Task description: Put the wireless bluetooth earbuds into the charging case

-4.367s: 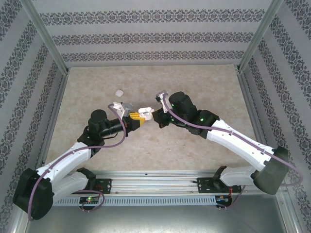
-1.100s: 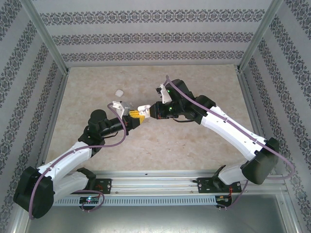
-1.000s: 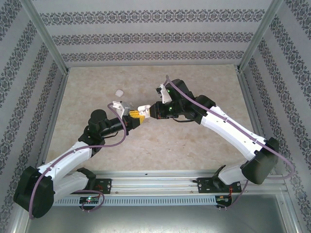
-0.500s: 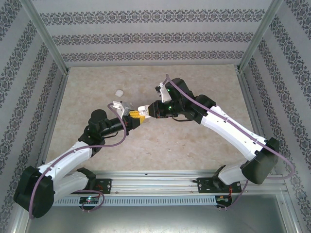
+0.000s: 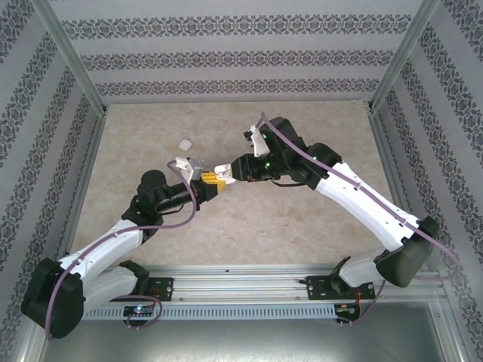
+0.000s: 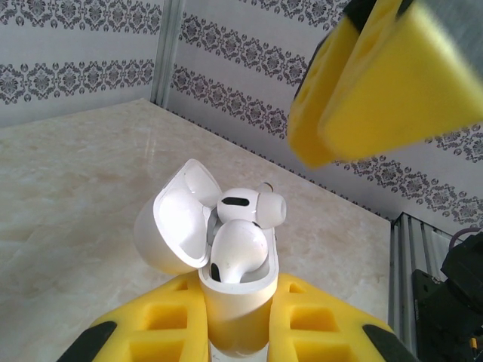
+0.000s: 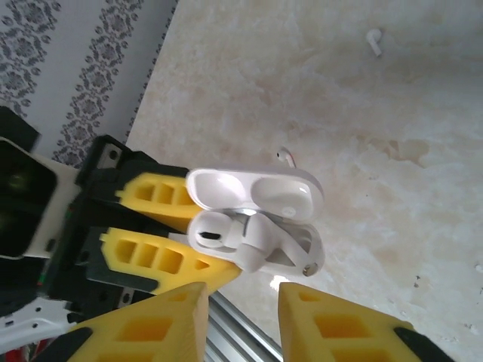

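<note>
**Desk:** What's along the bottom edge?

**Photographer:** The left gripper (image 6: 240, 326), its yellow fingers clamped on a white charging case (image 6: 230, 298). The lid (image 6: 177, 226) is tipped open to the left.

**Desk:** And inside?

**Photographer:** A front earbud (image 6: 238, 250) seated low, and a rear earbud (image 6: 253, 207) sitting higher behind it. The right gripper (image 6: 318, 145), blurred, hangs at upper right above the beige table (image 6: 68, 181).

Right claw (image 7: 241, 298) crowds open case (image 7: 260, 192)

Bright, even, diffuse light; blurred near foreground.
</note>
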You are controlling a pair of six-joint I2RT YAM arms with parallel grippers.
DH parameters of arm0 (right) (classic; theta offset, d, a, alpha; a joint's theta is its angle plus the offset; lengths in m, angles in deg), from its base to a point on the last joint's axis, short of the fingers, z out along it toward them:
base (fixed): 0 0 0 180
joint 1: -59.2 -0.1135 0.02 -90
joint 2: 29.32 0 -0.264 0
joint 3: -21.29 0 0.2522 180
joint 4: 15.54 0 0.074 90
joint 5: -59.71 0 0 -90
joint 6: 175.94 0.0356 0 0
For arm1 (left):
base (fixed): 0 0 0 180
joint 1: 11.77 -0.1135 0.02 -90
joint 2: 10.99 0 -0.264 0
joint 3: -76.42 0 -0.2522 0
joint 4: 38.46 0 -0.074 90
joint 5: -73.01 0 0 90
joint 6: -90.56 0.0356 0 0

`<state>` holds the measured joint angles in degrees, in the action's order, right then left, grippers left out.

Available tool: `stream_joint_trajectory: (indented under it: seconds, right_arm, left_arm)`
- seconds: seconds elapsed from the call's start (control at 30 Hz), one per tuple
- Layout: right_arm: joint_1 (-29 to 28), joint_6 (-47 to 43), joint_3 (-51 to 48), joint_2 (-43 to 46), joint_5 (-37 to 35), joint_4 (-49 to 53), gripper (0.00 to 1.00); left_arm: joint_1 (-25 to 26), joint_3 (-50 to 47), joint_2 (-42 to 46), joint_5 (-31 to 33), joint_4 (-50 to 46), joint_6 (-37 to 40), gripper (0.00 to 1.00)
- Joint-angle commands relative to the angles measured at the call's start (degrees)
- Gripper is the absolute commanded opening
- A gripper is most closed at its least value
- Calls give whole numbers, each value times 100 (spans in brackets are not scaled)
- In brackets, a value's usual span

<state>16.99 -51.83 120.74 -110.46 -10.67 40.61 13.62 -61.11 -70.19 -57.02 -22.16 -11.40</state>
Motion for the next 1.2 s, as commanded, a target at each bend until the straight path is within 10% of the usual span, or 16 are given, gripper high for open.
stream_joint_trajectory:
  seconds: [0.0, 0.37, 0.6, 1.17]
  right_arm:
    - [-31, -237, 483, -31, -280, 501, 33]
    - [-208, -428, 1260, -910, -979, 1568, 45]
    - [614, 347, -271, -804, 415, -610, 46]
    - [989, 31, -1467, -2180, 1525, -2015, 41]
  left_arm:
    - [-33, 61, 86, -153, 14, 192, 0]
    - [-34, 313, -49, 163, -794, 635, 0]
    - [-36, 2, -777, 263, -392, 867, 0]
    - [-33, -172, -2636, 413, 723, 1024, 0]
